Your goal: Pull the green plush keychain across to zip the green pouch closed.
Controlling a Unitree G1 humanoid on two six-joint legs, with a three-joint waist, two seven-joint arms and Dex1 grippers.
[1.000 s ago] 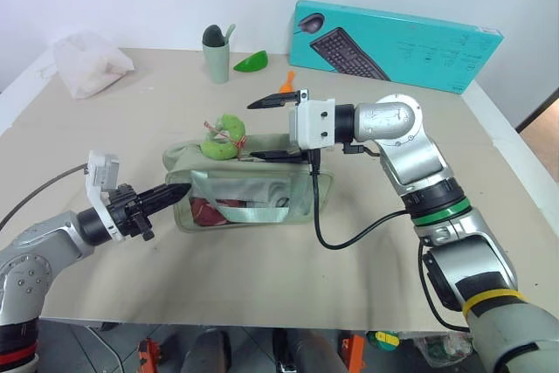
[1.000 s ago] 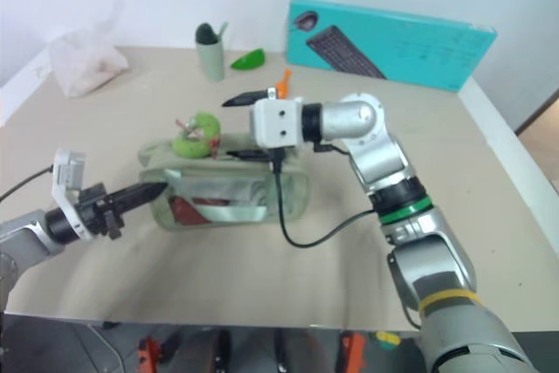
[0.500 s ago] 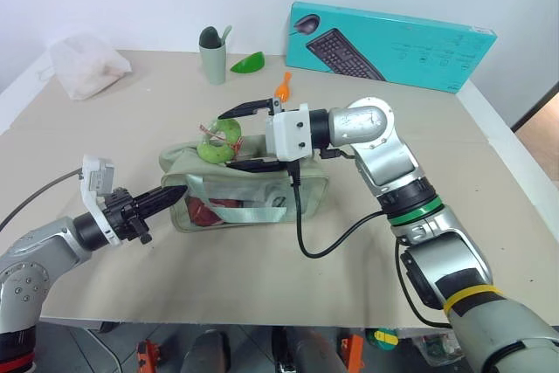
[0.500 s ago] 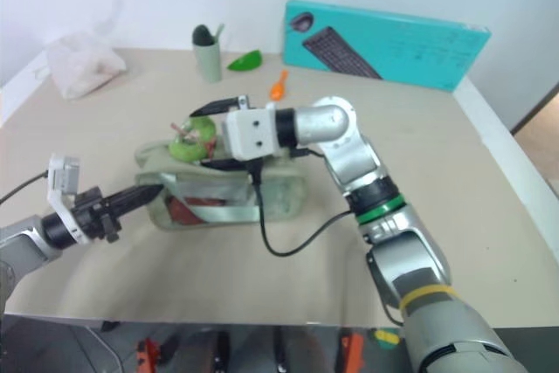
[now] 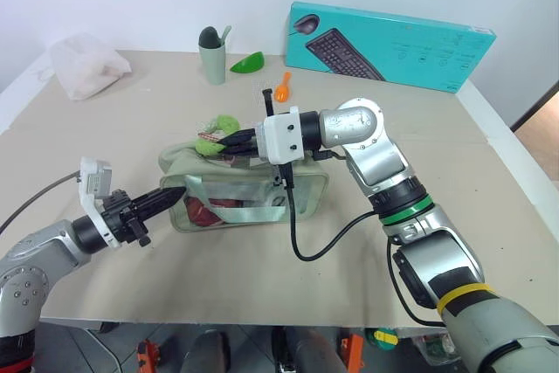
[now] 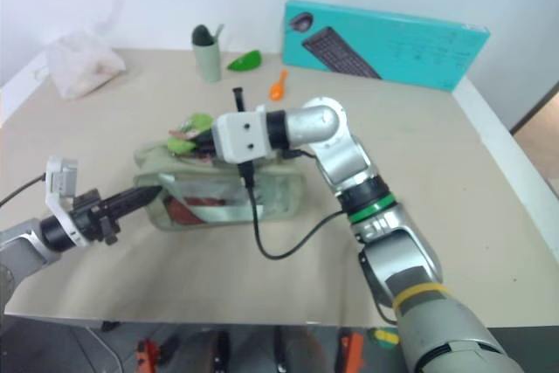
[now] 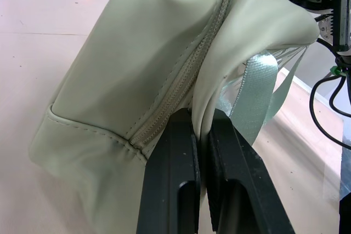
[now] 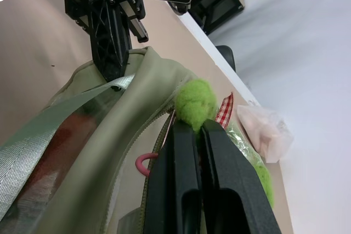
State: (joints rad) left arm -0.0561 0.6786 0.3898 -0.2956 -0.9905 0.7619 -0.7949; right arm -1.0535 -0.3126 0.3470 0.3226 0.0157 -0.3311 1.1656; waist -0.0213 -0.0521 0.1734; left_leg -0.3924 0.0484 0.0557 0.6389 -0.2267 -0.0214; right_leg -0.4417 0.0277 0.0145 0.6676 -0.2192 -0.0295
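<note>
- Right gripper [image 8: 192, 135]: jaws pinched shut on the green plush keychain [image 8: 196, 101], which bulges out just past the fingertips, above the pouch's open zip.
- Left gripper [image 7: 198, 135]: jaws closed on a fold of the green pouch [image 5: 301, 194] at its end seam, anchoring it.
- Technique: draw the keychain along the zipper line, away from the anchored end, keeping the fabric taut.

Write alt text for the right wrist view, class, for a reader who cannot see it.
The right gripper is shut on the green plush keychain above the green pouch. Beyond, the left gripper pinches the pouch's far end.
</note>
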